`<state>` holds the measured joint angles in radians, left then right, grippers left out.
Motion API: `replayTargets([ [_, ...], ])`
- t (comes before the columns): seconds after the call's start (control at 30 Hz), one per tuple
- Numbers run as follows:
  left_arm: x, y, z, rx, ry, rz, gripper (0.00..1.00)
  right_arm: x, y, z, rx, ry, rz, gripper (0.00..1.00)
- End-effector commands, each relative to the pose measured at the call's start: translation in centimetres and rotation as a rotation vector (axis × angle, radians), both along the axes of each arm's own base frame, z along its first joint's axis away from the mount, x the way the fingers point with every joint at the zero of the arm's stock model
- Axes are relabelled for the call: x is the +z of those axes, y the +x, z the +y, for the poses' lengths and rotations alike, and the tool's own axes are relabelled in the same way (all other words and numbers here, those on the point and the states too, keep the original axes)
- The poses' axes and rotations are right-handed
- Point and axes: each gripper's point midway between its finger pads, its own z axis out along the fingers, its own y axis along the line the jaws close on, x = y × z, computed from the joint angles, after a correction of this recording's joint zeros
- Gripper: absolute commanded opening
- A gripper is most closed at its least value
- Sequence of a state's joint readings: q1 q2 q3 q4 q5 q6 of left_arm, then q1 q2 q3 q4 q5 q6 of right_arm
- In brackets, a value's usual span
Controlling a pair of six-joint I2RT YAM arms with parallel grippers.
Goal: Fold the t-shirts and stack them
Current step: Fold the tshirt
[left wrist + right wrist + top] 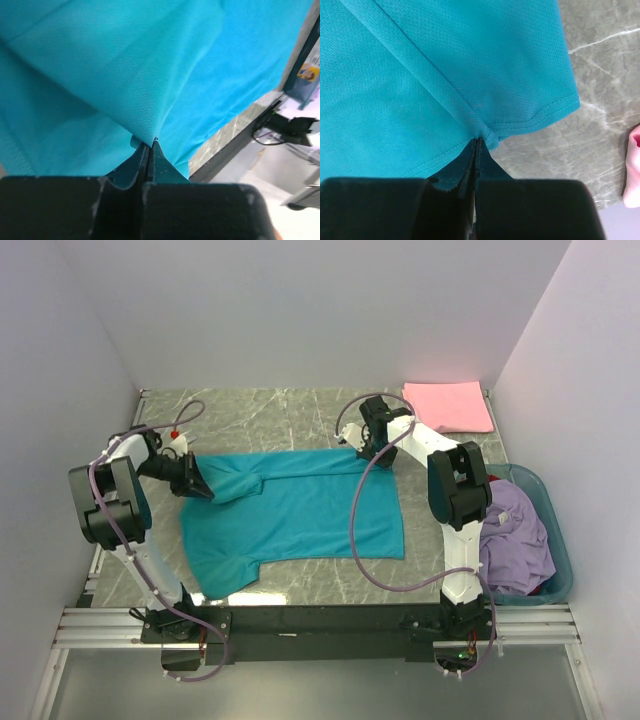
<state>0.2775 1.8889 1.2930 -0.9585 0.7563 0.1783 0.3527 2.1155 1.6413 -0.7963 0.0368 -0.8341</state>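
**Q:** Where is the teal t-shirt (290,510) lying, relative to you?

**A:** It is lying spread across the middle of the tabletop (280,415), between my two arms. My left end effector (207,491) is sitting at the shirt's 10 o'clock end, near a sleeve. My right end effector (363,451) is sitting at its 1 o'clock corner.

**Q:** What are the end effectors doing?

**A:** Both are standing fully closed, each pinching teal cloth. In the left wrist view the tips are meeting on a peak of fabric, which is fanning upward from the pinch. In the right wrist view the tips are nipping the stitched hem just beside a corner. A ridge is running from the pinch toward 11 o'clock.

**Q:** What else is lying around?

**A:** A folded pink t-shirt (448,405) is resting at the tabletop's 1 o'clock corner, well apart from the teal one. A lavender t-shirt (515,530) is lying crumpled in the basket (563,550) at 4 o'clock.

**Q:** What is giving you trouble?

**A:** Cloth is filling the left wrist view, so I cannot tell which part of the shirt I am gripping there. From above, my right arm is covering part of the lavender t-shirt, and my right wrist is hiding its own fingertips.
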Motion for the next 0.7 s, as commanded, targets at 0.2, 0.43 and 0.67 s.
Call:
replayTargets([
  [0.2, -1.1, -1.4, -0.4, 0.041, -0.076, 0.078, 0.01, 1.4, 0.0, -0.5, 0.008, -0.01, -0.031, 0.0],
  [0.43, -2.3, -1.3, -0.1, 0.079, -0.053, 0.107, 0.01, 1.4, -0.8, -0.8, 0.015, -0.008, -0.01, 0.0],
  [0.67, 1.1, 1.3, 1.3, 0.071, 0.009, -0.09, 0.36, 2.8, -0.1, 0.3, -0.032, 0.05, -0.022, 0.32],
])
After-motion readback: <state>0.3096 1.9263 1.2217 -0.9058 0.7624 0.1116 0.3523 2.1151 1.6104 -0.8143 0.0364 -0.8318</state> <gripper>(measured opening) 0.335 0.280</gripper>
